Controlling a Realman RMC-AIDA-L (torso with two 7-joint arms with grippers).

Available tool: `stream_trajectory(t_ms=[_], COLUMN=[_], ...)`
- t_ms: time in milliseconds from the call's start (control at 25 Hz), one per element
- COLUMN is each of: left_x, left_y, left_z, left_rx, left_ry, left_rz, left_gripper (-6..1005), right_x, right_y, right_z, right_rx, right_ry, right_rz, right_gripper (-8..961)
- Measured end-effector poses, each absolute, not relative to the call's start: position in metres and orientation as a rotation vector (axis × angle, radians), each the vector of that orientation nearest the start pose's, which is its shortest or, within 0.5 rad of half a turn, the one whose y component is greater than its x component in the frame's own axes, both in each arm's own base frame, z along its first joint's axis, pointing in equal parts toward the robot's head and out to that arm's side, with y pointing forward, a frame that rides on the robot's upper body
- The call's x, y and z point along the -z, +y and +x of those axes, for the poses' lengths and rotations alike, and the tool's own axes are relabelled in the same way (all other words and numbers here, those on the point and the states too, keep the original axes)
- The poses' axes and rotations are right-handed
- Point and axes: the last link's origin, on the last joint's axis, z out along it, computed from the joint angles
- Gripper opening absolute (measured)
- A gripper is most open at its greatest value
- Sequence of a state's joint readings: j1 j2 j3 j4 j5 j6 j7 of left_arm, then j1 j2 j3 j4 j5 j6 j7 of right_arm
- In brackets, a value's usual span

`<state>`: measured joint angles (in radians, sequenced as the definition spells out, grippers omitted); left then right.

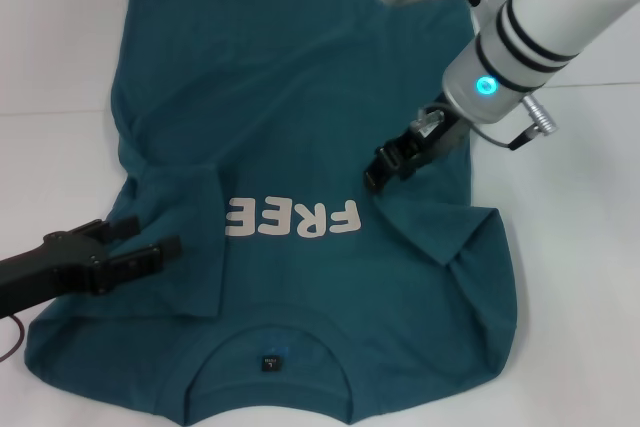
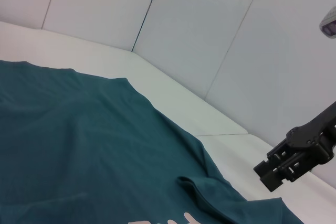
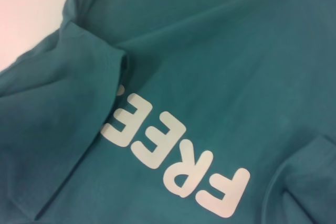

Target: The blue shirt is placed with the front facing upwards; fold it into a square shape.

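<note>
Left claw (image 1: 150, 237) open, low; right claw (image 1: 385, 169) angled down.

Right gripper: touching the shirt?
No. In the head view the right gripper overlaps the shirt above the print, but it is held up clear of it; the left wrist view shows it against table and wall.

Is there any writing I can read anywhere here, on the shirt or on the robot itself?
"FREE" in off-white letters on the chest of the blue shirt, seen upside down from the head view; the left sleeve is folded over the print's end, so anything past the last E is hidden.
Neck tag inside the collar: a small light mark, too small to read.
Right arm: a glowing ring light only, no readable text.
</note>
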<state>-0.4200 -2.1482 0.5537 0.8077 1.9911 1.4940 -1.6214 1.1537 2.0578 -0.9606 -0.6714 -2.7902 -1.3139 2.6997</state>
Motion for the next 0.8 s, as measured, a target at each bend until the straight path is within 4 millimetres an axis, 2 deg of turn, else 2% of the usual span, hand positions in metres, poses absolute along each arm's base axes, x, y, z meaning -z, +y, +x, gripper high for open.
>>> stream_trajectory(t_ms=[120, 240, 400, 600, 680, 800], left_x=[-0.022, -0.022, -0.021, -0.020, -0.020, -0.019], left_y=[0.321, 0.321, 0.321, 0.322, 0.322, 0.322], left_z=[-0.290, -0.290, -0.289, -0.288, -0.288, -0.288], left_rx=[0.783, 0.783, 0.786, 0.787, 0.788, 0.789], left_ry=[-0.992, -0.990, -0.993, -0.995, -1.000, -1.005], left_rz=[-2.403, -2.404, -2.405, -2.411, -2.410, -2.408], left_gripper=[888, 888, 887, 887, 887, 888], right_x=[0.005, -0.010, -0.021, -0.023, -0.018, -0.007], right_y=[0.455, 0.453, 0.439, 0.424, 0.416, 0.404], right_z=[0.132, 0.148, 0.170, 0.174, 0.172, 0.170], right_rx=[0.340, 0.387, 0.526, 0.680, 0.739, 0.816], right_ry=[1.145, 0.928, 0.624, 0.405, 0.338, 0.245], right_rz=[-2.408, -2.459, -2.501, -2.530, -2.557, -2.584], right_gripper=[447, 521, 619, 706, 738, 734])
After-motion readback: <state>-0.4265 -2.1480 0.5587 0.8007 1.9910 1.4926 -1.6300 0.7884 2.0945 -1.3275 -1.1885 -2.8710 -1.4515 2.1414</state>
